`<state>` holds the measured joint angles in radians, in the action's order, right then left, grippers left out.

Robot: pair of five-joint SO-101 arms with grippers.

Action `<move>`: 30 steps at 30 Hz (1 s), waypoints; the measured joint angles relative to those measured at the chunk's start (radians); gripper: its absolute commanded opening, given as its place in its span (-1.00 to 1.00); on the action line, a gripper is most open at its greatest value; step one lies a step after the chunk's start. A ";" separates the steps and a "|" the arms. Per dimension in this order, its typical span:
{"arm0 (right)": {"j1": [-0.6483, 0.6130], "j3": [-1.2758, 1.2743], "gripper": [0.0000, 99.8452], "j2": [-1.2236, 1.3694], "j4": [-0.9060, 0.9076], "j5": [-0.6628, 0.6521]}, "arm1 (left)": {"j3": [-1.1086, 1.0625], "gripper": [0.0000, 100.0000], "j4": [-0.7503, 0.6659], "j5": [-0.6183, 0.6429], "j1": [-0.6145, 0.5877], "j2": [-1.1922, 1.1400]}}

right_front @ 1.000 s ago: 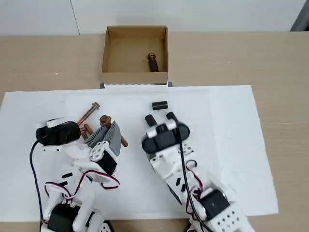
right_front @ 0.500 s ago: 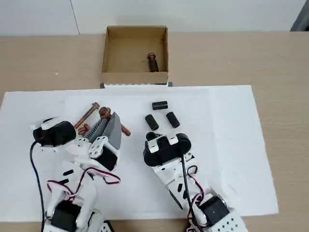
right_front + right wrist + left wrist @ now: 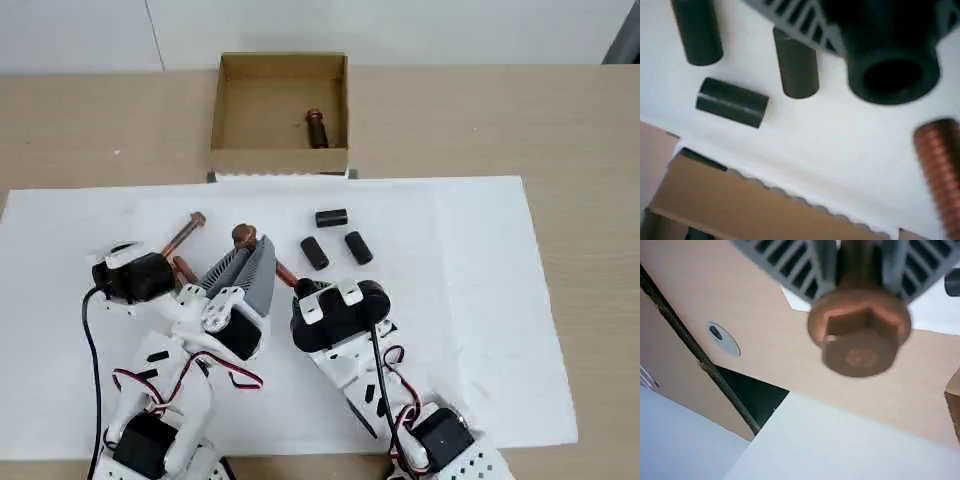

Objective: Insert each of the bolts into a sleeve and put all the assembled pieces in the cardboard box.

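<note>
Versus 1 s ago: left end effector [image 3: 247, 262], clamped on a bolt [image 3: 858, 335], has swung toward the table [image 3: 500, 120] centre. Right end effector [image 3: 875, 35], clamped on a sleeve [image 3: 892, 70], has backed toward the near edge. Bolt shank is buried between the left fingers [image 3: 785, 260].

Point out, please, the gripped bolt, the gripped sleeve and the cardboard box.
gripped bolt [image 3: 858, 335], left wrist view, hexagonal head.
gripped sleeve [image 3: 855, 75], right wrist view, open end's rim.
cardboard box [image 3: 280, 160], high view, near wall.
</note>
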<state>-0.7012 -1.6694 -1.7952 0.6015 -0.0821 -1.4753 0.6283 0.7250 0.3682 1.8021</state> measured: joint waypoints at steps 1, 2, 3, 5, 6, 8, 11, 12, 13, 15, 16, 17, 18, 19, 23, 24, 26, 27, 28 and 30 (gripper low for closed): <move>0.000 0.000 -1.00 0.000 0.000 0.000 | 0.000 -0.99 0.000 0.000 0.000 0.000; 0.000 0.000 -1.00 0.000 0.000 0.000 | 0.000 -0.99 0.000 0.000 0.000 0.000; 0.000 0.000 -1.00 0.000 0.000 0.000 | 0.000 -0.99 0.000 0.000 0.005 0.000; 0.000 0.000 -1.00 0.000 0.000 0.000 | 0.000 -0.99 0.000 0.000 0.021 0.000; 0.000 0.000 -1.00 0.000 0.000 0.000 | 0.000 -0.99 0.000 0.000 0.026 0.000; 0.000 0.000 -1.00 0.000 0.000 0.000 | -0.005 -0.99 0.000 0.000 0.037 0.000; -0.018 0.000 -1.00 0.000 0.000 -0.035 | -0.031 -0.99 0.000 0.000 0.038 0.000; -0.025 0.000 -1.00 0.000 0.000 -0.052 | -0.035 -0.99 0.000 0.000 0.038 0.000; -0.025 0.000 -1.00 0.000 0.000 -0.063 | -0.037 -0.99 0.000 0.000 0.038 0.000; -0.025 0.000 -1.00 0.000 0.000 -0.075 | -0.037 -0.99 0.000 0.000 0.037 0.000; -0.025 0.000 -1.00 0.000 0.000 -0.077 | -0.037 -0.99 0.000 0.000 0.037 0.000; -0.025 0.000 -1.00 0.000 0.000 -0.078 | -0.037 -0.99 0.000 0.000 0.037 0.000; -0.025 0.000 -1.00 0.000 0.000 -0.078 | -0.037 -0.99 0.000 0.000 0.037 0.000; -0.025 0.000 -1.00 0.000 0.000 -0.080 | -0.037 -0.99 0.000 0.000 0.037 0.000; -0.025 0.000 -1.00 0.000 0.000 -0.081 | -0.037 -0.99 0.000 -0.049 0.038 0.000; -0.025 0.000 -1.00 0.000 0.000 -0.081 | -0.037 -0.99 0.000 -0.063 0.040 0.000; -0.025 0.000 -1.00 0.000 0.000 -0.081 | -0.037 -0.99 0.000 -0.087 0.041 0.000; -0.025 0.000 -1.00 0.000 0.000 -0.081 | -0.037 -0.99 0.000 -0.101 0.041 0.000; -0.026 0.000 -1.00 0.000 0.000 -0.081 | -0.037 -0.99 0.000 -0.112 0.043 0.000; -0.026 0.000 -1.00 0.000 0.000 -0.081 | -0.037 -0.99 0.000 -0.137 0.055 0.000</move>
<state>-0.7273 -1.6694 -1.7952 0.6015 -0.1634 -1.5121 0.6283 0.5884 0.4235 1.8021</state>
